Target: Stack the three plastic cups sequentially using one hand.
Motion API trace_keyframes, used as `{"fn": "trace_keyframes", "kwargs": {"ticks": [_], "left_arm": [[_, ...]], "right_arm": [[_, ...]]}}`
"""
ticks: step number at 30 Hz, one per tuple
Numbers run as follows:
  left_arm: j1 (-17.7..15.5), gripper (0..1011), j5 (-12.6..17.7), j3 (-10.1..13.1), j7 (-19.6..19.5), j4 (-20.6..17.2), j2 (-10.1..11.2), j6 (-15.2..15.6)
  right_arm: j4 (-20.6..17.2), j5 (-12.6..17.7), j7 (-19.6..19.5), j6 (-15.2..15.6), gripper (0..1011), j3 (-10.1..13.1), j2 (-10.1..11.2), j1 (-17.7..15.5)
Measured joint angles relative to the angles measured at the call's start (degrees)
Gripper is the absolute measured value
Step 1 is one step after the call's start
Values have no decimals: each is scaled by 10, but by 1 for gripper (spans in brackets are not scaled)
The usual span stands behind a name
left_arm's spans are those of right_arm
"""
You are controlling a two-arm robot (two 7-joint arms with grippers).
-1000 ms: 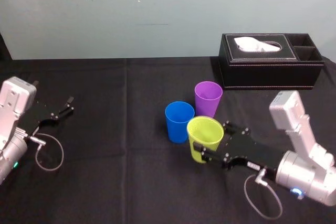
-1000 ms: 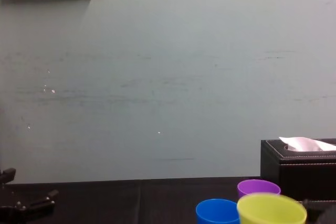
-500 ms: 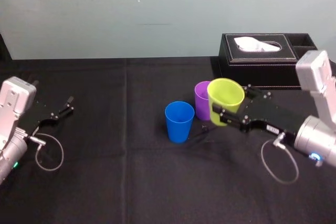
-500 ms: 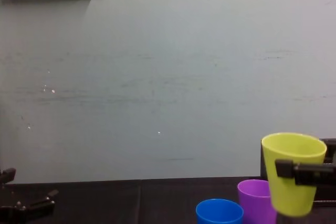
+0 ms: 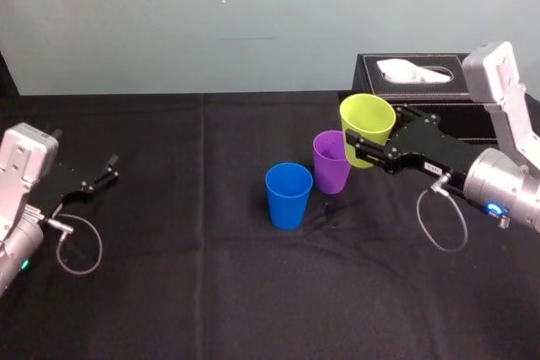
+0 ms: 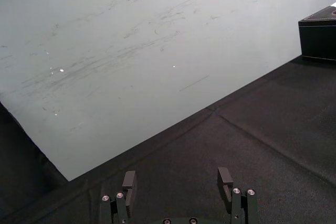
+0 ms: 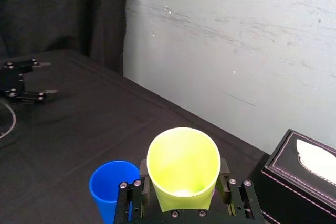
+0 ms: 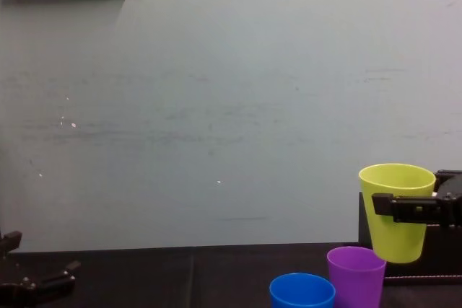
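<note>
Right of centre, head view: right gripper, fingers clamped on yellow-green cup, upright, held aloft, just right of purple cup; blue cup near-left of purple.
Chest view: yellow-green base level with purple rim, offset right; stacking likely needs leftward shift, then descent.
Left wrist view: left gripper idle far left, fingers apart.

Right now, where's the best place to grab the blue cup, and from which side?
Probably its upper wall, just under the rim, one finger each side. The blue cup stands upright and widens upward, so a grip there shouldn't slip. Come from the robot's near side: the purple cup crowds its far right. The right tool holds the yellow-green cup; the left tool sits parked, open.
</note>
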Motion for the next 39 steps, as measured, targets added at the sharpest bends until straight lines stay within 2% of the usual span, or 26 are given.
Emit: {"fn": "trace_keyframes", "kwargs": {"ticks": [15,39], "left_arm": [[0,1010,0,0,0,0,0,0],[0,1010,0,0,0,0,0,0]], "right_arm": [[58,-5,5,11,738,-19,-28,47],[94,-11,11,17,738,-37,-48,78]]}}
